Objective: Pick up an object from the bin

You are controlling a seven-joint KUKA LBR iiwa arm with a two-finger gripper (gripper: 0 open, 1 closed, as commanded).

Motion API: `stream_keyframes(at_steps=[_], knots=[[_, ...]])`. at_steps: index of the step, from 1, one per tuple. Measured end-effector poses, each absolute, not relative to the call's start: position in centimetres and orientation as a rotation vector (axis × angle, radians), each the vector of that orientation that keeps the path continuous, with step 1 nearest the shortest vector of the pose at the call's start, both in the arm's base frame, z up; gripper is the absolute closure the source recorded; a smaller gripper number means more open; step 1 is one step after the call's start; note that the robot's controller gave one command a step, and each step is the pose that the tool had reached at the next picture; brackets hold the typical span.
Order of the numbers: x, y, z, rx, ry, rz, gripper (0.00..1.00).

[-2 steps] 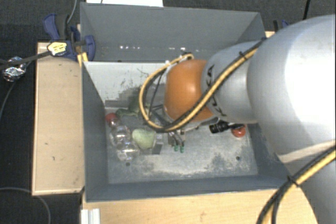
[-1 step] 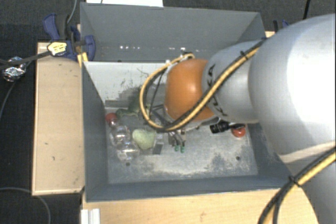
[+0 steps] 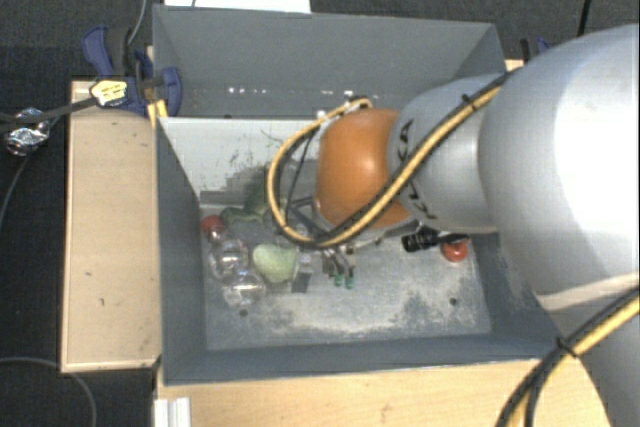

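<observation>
My gripper (image 3: pixel 341 273) reaches down below the orange wrist cover to the bin floor, a little left of the middle. Just left of it lies a pale green rounded thing (image 3: pixel 272 261), with a small dark piece (image 3: pixel 300 282) at its right side, closest to the gripper. Whether the gripper touches either of them I cannot tell. Clear glassy things (image 3: pixel 230 267) lie further left.
A small red ball (image 3: pixel 212 226) and a dark green thing (image 3: pixel 248 211) lie at the left back of the bin floor. A red thing (image 3: pixel 455 251) peeks out under the arm at the right. The arm covers much of the bin's right half.
</observation>
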State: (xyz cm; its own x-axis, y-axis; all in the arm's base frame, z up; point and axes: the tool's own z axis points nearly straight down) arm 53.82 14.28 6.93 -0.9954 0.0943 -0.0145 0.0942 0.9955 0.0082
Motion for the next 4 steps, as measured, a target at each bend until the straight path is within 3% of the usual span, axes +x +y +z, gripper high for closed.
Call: stream_keyframes(at_steps=[4], knots=[[53.8, 14.2, 10.9, 0.151, 3.123, 0.012, 1.0]])
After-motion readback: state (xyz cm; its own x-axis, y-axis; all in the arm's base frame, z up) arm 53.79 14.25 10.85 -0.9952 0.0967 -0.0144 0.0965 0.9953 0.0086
